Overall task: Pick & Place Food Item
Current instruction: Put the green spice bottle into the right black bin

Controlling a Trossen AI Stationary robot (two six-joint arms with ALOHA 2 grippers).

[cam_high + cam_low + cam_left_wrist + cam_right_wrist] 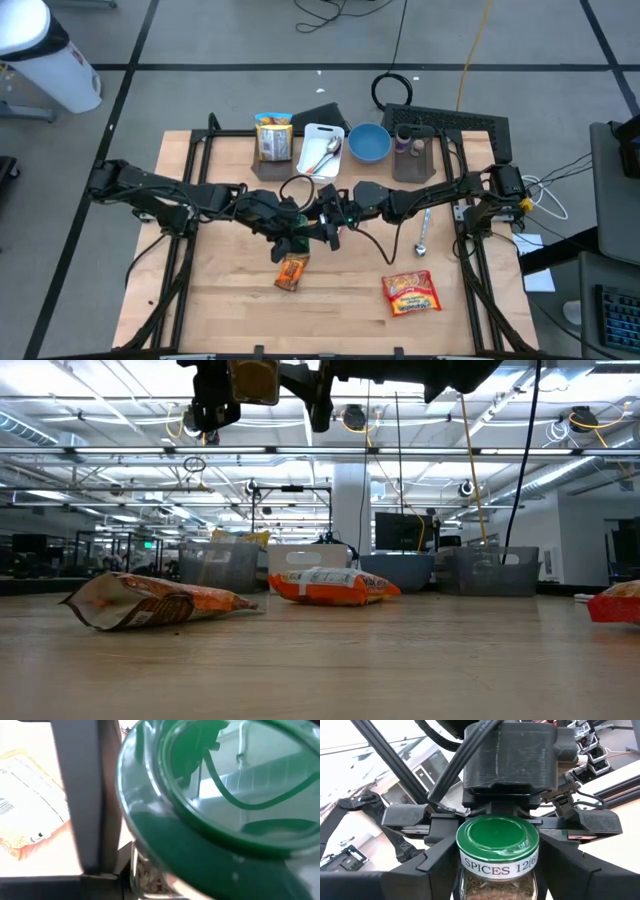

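Mid-task: a green-lidded spice jar hangs above the surface, clamped in the left pincer; the right pincer brackets it, jaws spread. Placement remains, with a handover still under way.

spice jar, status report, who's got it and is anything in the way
Left gripper clamped on spice jar, held high mid-table. Right gripper open around it. Orange pouch lies directly below.
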